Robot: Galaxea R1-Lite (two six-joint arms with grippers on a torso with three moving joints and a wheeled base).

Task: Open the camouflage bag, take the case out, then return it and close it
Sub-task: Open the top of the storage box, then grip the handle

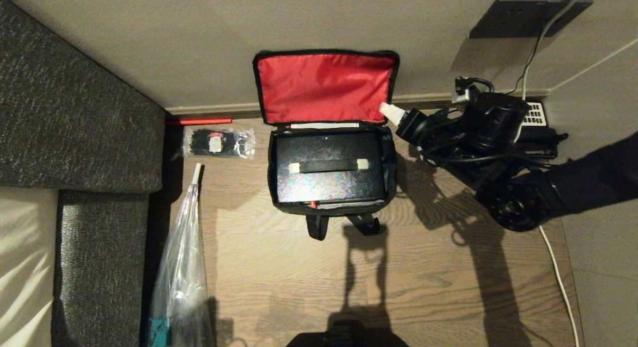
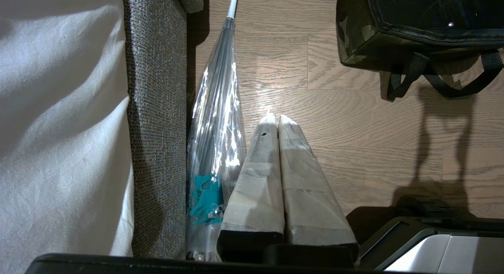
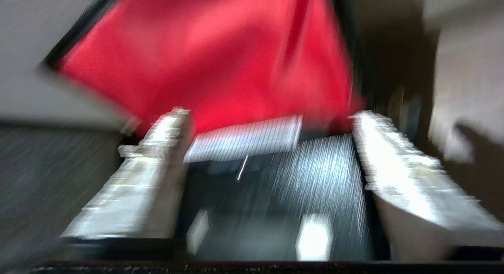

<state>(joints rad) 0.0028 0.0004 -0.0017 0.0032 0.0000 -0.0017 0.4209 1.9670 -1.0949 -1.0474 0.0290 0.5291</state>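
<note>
The camouflage bag (image 1: 391, 160) stands open on the wood floor, its red-lined lid (image 1: 324, 85) leaning back against the wall. Inside it lies the black case (image 1: 329, 185), handle bar (image 1: 329, 166) facing up. My right gripper (image 1: 398, 118) hovers by the lid's right corner, just off the bag's back right edge. In the right wrist view this gripper (image 3: 269, 114) is open, its fingers spread wide with nothing between them, looking over the case (image 3: 275, 195) toward the red lid. My left gripper (image 2: 274, 118) is shut and parked low over the floor, with a corner of the bag (image 2: 354, 41) ahead of it.
A grey sofa (image 1: 75, 112) fills the left side. A wrapped umbrella (image 1: 182, 247) and a plastic packet (image 1: 219, 142) lie beside it. A telephone with a white keypad (image 1: 536, 115) sits behind my right arm by the wall. A white cable (image 1: 558, 277) runs along the floor at right.
</note>
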